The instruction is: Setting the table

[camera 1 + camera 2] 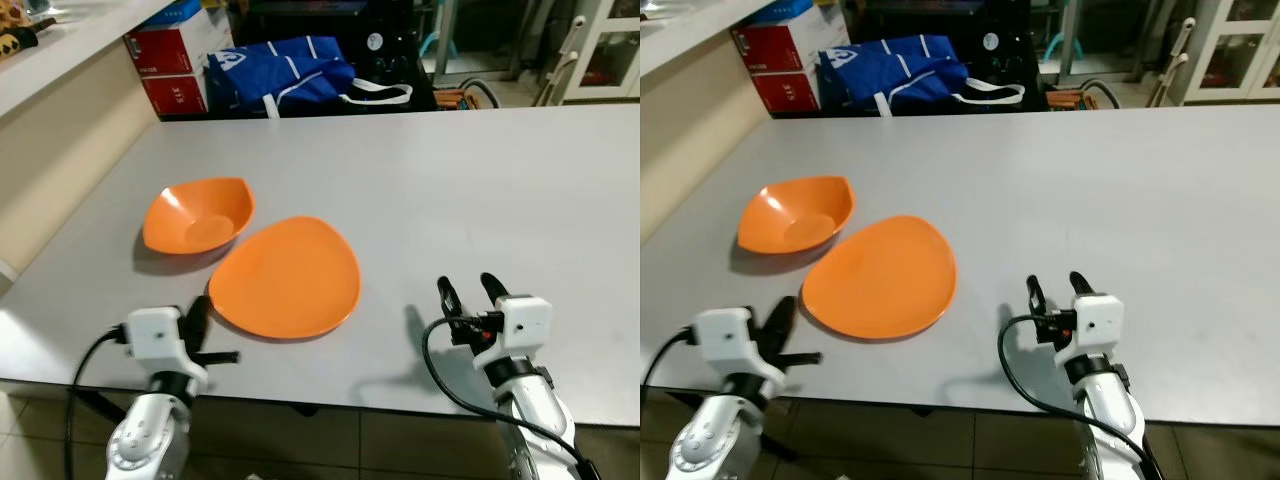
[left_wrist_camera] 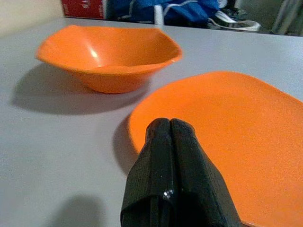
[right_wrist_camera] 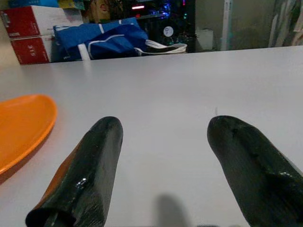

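An orange plate (image 1: pixel 286 276) lies flat on the grey table (image 1: pixel 460 190), near its front edge. An orange bowl (image 1: pixel 197 215) stands just behind and to the left of the plate, close beside it. My left gripper (image 1: pixel 199 312) is shut and empty, its tip just short of the plate's near left rim; in the left wrist view the closed fingers (image 2: pixel 171 156) point at the plate (image 2: pixel 236 123) with the bowl (image 2: pixel 111 54) beyond. My right gripper (image 1: pixel 468 290) is open over bare table to the right of the plate, nothing between its fingers (image 3: pixel 99 156).
A blue bag (image 1: pixel 285 72) and red and white boxes (image 1: pixel 175 60) sit beyond the table's far edge. A pale counter (image 1: pixel 60 45) runs along the left side. The right half of the table is bare.
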You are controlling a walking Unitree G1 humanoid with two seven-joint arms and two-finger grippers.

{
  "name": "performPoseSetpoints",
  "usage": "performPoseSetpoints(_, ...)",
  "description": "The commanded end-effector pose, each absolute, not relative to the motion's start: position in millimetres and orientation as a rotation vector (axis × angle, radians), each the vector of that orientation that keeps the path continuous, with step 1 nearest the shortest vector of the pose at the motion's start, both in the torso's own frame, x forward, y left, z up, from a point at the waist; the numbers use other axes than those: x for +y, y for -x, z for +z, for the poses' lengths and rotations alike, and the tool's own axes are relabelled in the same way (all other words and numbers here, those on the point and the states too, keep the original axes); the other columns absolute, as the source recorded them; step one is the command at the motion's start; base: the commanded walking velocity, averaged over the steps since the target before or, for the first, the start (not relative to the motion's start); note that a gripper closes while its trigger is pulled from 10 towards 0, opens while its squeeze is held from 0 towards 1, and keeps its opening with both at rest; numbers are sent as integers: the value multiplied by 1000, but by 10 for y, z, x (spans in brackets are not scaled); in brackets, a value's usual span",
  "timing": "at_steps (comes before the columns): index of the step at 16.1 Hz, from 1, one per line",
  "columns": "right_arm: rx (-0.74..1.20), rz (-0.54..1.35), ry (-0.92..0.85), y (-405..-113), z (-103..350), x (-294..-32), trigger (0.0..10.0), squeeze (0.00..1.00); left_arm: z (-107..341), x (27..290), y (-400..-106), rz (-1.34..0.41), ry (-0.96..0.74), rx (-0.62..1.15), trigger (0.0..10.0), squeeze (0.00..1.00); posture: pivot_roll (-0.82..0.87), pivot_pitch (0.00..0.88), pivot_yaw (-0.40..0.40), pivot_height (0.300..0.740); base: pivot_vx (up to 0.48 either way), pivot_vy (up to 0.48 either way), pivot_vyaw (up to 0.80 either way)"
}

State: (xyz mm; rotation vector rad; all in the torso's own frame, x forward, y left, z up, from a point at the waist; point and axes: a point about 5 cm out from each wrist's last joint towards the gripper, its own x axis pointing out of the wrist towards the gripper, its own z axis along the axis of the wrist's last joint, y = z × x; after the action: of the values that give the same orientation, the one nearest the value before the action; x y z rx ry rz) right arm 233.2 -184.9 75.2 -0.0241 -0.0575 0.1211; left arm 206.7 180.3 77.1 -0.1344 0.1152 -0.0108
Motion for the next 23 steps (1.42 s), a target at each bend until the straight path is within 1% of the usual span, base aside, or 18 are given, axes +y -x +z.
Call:
performPoseSetpoints(1,-58,122,39,-2340,800,-1861,10000,0,748,1809,-2077,-5,133,128,10000,0,-262,0,122,740,0,0,0)
performPoseSetpoints(5,-48,135,74,-2366,841,-1928,10000,0,673,1775,-2189,-12,165,113,10000,0,-269,0,89,740,0,0,0)
performPoseSetpoints(8,-55,132,71,-2427,886,-1916,10000,0,670,1740,-2244,-55,132,127,10000,0,-268,0,94,740,0,0,0)
performPoseSetpoints(10,-67,136,65,-2469,933,-1868,10000,0,715,1672,-2264,-79,93,111,10000,0,-269,0,99,740,0,0,0)
performPoseSetpoints(11,-70,136,60,-2485,947,-1855,10000,0,757,1614,-2266,-94,89,98,10000,0,-267,0,100,740,0,0,0)
performPoseSetpoints(14,-69,147,58,-2533,946,-1833,10000,0,823,1550,-2299,-112,80,69,10000,0,-256,0,94,740,0,0,0)
performPoseSetpoints(16,-71,150,53,-2581,956,-1808,10000,0,850,1532,-2306,-116,81,58,10000,0,-248,0,95,740,-124,293,0)
performPoseSetpoints(20,-64,139,47,-2647,915,-1829,10000,0,913,1528,-2324,-115,47,38,10000,0,-244,0,100,740,-282,391,0)
performPoseSetpoints(23,-61,142,45,-2688,895,-1823,10000,0,943,1497,-2382,-116,60,30,10000,0,-233,0,103,740,-320,361,0)
